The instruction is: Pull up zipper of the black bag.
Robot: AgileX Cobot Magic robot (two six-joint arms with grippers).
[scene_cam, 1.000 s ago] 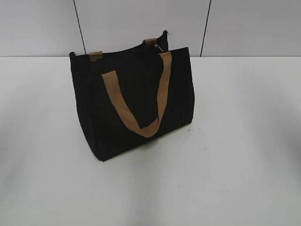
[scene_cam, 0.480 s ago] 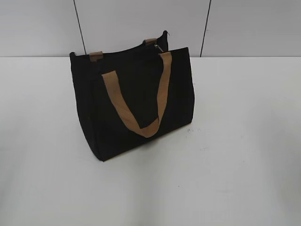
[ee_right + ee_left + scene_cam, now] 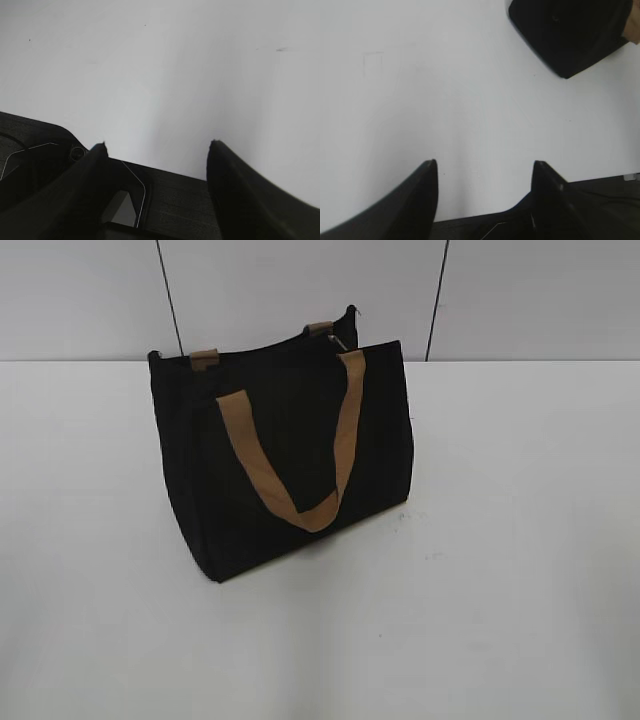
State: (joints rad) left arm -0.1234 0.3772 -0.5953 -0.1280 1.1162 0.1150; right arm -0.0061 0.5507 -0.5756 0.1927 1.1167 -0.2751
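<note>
The black bag point(image 3: 285, 455) stands upright on the white table, left of centre in the exterior view, with a tan strap point(image 3: 290, 455) hanging down its front and a second strap's ends at the top. A small silvery zipper pull point(image 3: 340, 340) shows at the bag's top right rear corner. Neither gripper shows in the exterior view. In the left wrist view my left gripper point(image 3: 484, 167) is open and empty over bare table, with the bag's lower corner point(image 3: 570, 35) far off at the top right. My right gripper point(image 3: 157, 150) is open and empty; no bag shows in its view.
The white table point(image 3: 500, 540) spreads around the bag. A pale wall with dark vertical seams point(image 3: 435, 300) stands behind it. A dark base edge point(image 3: 180, 200) lies under the right gripper, and another point(image 3: 600, 200) by the left.
</note>
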